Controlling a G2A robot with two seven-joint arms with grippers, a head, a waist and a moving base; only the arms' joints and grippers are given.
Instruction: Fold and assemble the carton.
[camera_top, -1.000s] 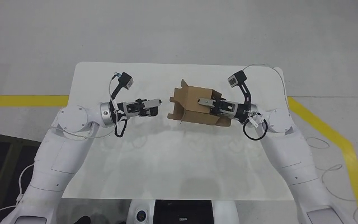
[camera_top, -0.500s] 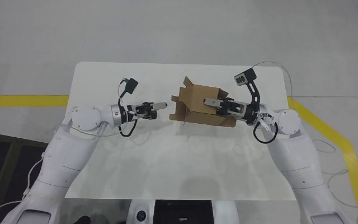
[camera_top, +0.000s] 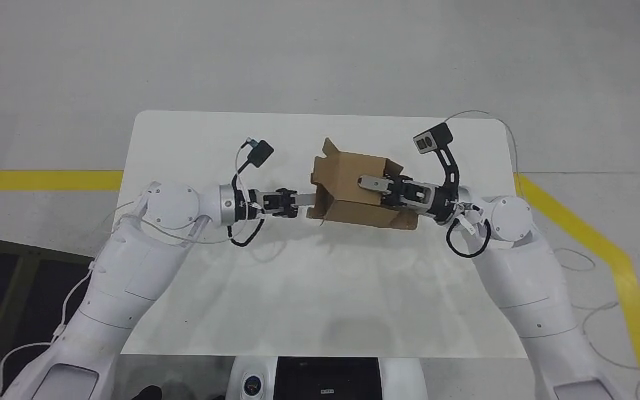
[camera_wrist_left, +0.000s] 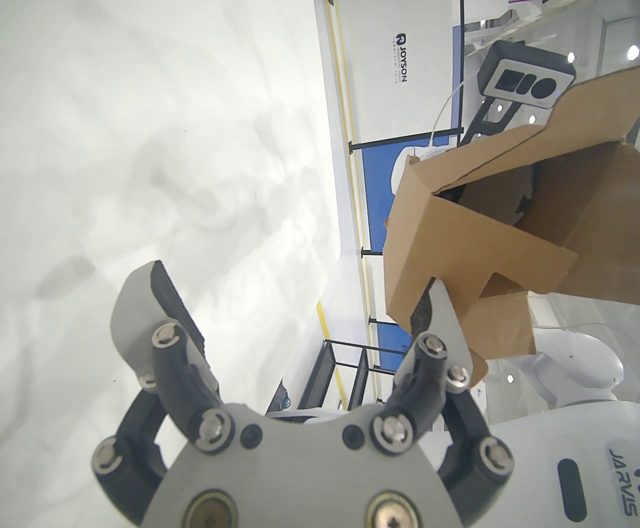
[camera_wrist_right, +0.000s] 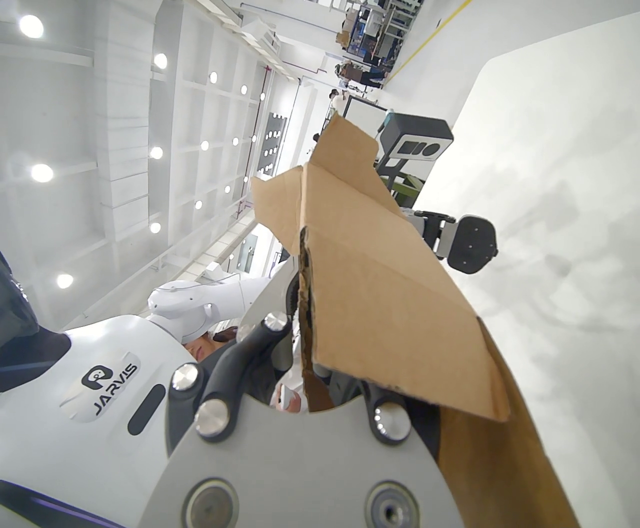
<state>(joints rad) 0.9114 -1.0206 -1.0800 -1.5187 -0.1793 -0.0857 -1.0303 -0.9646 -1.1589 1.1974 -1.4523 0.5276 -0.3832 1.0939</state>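
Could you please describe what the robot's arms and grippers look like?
Both the left arm and right arm are glossy white with rounded joints. The left gripper has a silver base, black linkages with silver screws, and grey fingers with black pads; the right gripper looks alike. A black camera on a bracket and looping cables sit at each wrist.

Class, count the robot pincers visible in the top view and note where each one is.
2. The left pincer, open, touches the carton at its left end. The right pincer is shut on the wall at the carton's right end.
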